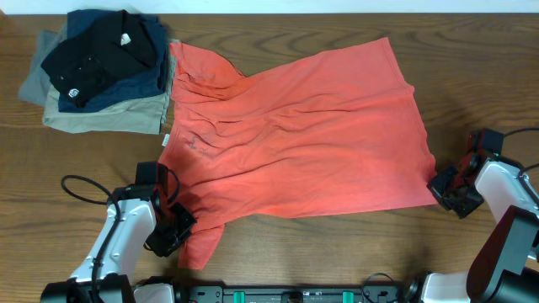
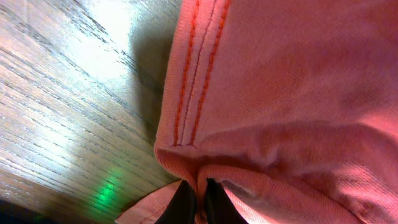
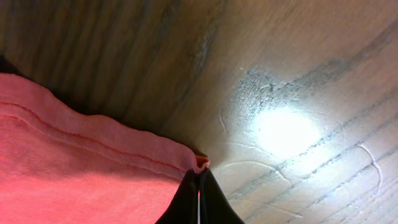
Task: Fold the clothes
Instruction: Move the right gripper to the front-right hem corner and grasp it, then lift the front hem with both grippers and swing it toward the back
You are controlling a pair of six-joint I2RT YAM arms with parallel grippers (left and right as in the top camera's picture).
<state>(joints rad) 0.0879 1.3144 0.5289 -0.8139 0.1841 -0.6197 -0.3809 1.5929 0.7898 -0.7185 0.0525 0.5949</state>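
The clothes (image 1: 295, 135), a coral-red T-shirt, lie spread across the middle of the wooden table, back side up, with faint lettering showing through near the left. My left gripper (image 1: 177, 225) is at the shirt's near-left sleeve and is shut on that cloth; in the left wrist view its black fingers (image 2: 183, 205) pinch a stitched fold of the clothes (image 2: 280, 93). My right gripper (image 1: 444, 187) sits at the shirt's near-right corner. It is shut on the hem corner of the clothes (image 3: 93, 174), as the right wrist view shows at the black fingertips (image 3: 211, 199).
A pile of folded garments (image 1: 101, 71), black and navy on top of khaki and grey, stands at the far left, touching the shirt's shoulder. Bare wood table (image 1: 337, 252) runs along the near edge between the arms. A cable (image 1: 84, 189) loops by the left arm.
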